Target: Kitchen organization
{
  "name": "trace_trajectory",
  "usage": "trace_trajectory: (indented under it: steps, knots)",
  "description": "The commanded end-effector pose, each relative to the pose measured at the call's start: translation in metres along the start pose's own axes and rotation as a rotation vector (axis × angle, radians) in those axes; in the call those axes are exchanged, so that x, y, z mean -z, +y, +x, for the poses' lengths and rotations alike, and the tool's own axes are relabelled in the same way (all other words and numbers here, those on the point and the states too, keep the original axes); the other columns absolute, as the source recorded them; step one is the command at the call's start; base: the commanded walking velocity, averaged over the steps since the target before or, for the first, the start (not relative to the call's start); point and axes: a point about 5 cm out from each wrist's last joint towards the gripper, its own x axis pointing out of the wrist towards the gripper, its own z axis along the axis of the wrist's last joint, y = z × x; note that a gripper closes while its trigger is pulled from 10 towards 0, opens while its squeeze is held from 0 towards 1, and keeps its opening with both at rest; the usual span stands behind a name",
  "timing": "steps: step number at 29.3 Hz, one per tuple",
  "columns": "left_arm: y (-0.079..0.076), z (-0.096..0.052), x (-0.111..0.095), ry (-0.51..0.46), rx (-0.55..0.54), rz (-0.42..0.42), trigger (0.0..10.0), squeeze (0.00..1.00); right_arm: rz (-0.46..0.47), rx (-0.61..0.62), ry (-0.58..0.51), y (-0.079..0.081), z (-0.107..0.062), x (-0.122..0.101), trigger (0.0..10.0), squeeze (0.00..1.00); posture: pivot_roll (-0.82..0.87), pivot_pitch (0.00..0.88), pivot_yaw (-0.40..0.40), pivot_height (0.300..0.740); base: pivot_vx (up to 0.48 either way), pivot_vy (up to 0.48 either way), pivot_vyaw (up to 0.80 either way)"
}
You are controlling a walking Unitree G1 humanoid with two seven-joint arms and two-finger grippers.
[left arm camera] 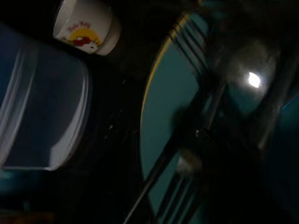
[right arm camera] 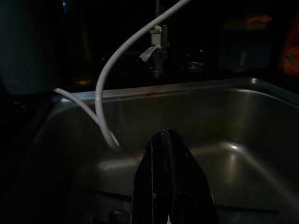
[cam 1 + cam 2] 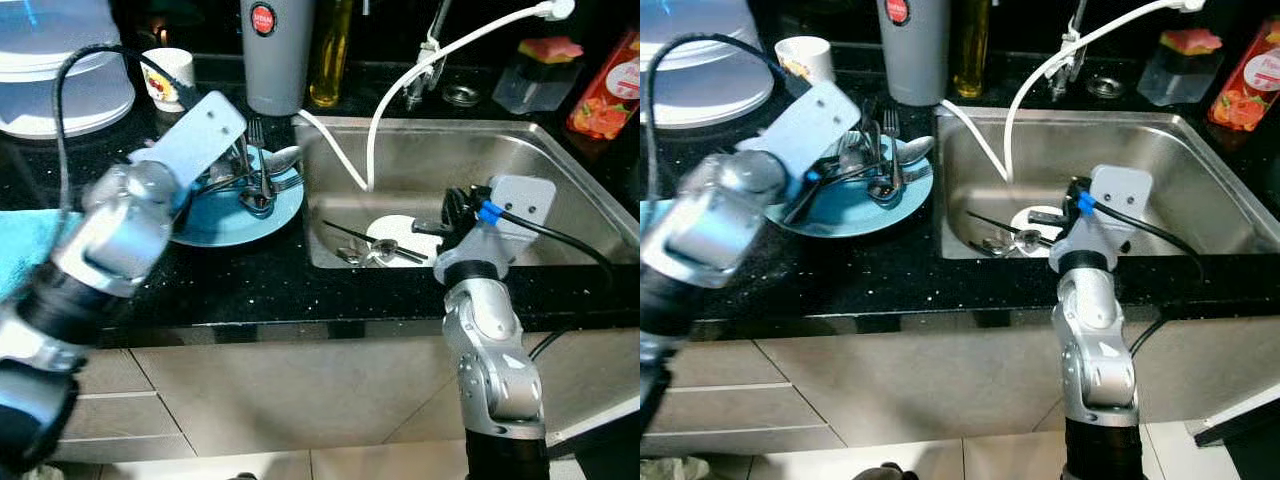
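My left gripper (image 3: 243, 175) reaches over the teal plate (image 3: 215, 222) on the black counter (image 3: 280, 285), among the forks and spoons (image 3: 262, 178) piled there; I cannot tell how its fingers stand. My right gripper (image 2: 169, 179), fingers pressed together, is held over the steel sink (image 3: 560, 170) above a white plate (image 3: 400, 232) with cutlery.

A grey flask (image 3: 277, 55) with a red round mark stands on the black counter (image 3: 250, 285) at the far side, and just to its right is a bottle of yellow oil (image 3: 330, 55). A white hose (image 3: 400, 75) curves down from the far right. Far right stand a clear box (image 3: 535, 75) with a sponge on top and a red packet (image 3: 608, 90). Far left is a white plastic container (image 3: 55, 70). A light blue cloth (image 3: 25, 245) lies at the left edge.
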Motion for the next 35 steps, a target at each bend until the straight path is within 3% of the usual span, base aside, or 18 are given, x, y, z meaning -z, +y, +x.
trace_trajectory:
  steps: [1, 12, 13, 14, 15, 16, 17, 18, 19, 20, 35]
  knots:
    - [0.003, -0.003, 0.000, -0.002, 0.018, 0.090, 10.0, 0.00, 0.005, 0.005, 0.005, 0.000, -0.001, 0.002, 10.0, 0.00, 0.29, 0.108, -0.040, 0.740, 0.000, 0.000, 0.00]
    - [0.014, -0.001, 0.017, 0.086, 0.075, 0.196, 10.0, 0.00, 0.008, 0.006, 0.004, 0.000, 0.000, 0.002, 10.0, 0.00, 0.29, 0.105, -0.038, 0.740, 0.000, 0.000, 0.00]
    - [0.013, 0.000, 0.019, 0.095, 0.077, 0.212, 9.5, 0.00, 0.008, 0.006, 0.004, 0.000, 0.001, 0.002, 10.0, 0.00, 0.29, 0.104, -0.040, 0.740, 0.000, 0.000, 0.00]
    - [0.013, 0.004, 0.021, 0.104, 0.073, 0.227, 6.2, 0.00, 0.008, 0.006, 0.004, 0.000, 0.001, 0.002, 10.0, 0.00, 0.29, 0.104, -0.039, 0.740, 0.000, 0.000, 0.00]
    - [0.012, 0.006, 0.023, 0.112, 0.073, 0.241, 5.2, 0.00, 0.008, 0.005, 0.003, 0.000, 0.001, 0.002, 10.0, 0.00, 0.29, 0.104, -0.039, 0.740, 0.000, 0.000, 0.00]
    - [0.011, 0.009, 0.024, 0.120, 0.072, 0.250, 3.3, 0.00, 0.007, 0.005, 0.002, 0.000, 0.001, 0.002, 10.0, 0.00, 0.29, 0.104, -0.039, 0.740, 0.000, 0.000, 0.00]
    - [0.011, 0.010, 0.025, 0.124, 0.071, 0.255, 3.3, 0.00, 0.007, 0.005, 0.002, 0.000, 0.001, 0.002, 10.0, 0.00, 0.28, 0.102, -0.040, 0.740, 0.000, 0.000, 0.00]
    - [0.010, 0.013, 0.027, 0.129, 0.072, 0.258, 1.8, 0.00, 0.006, 0.005, 0.001, 0.000, 0.001, 0.002, 10.0, 0.00, 0.28, 0.102, -0.040, 0.740, 0.000, 0.000, 0.00]
    - [0.010, 0.015, 0.028, 0.132, 0.074, 0.260, 1.8, 0.00, 0.006, 0.006, 0.000, 0.000, 0.001, 0.001, 10.0, 0.00, 0.28, 0.102, -0.041, 0.740, 0.000, 0.000, 0.00]
    - [0.009, 0.016, 0.028, 0.135, 0.070, 0.261, 0.0, 0.00, 0.005, 0.007, -0.001, 0.000, 0.001, 0.001, 10.0, 0.00, 0.28, 0.101, -0.041, 0.740, 0.000, 0.000, 0.00]
    - [0.003, 0.024, 0.029, 0.119, 0.103, 0.243, 0.0, 0.00, -0.001, 0.005, -0.006, -0.002, 0.002, -0.001, 10.0, 0.00, 0.27, 0.100, -0.050, 0.740, 0.000, 0.000, 0.00]
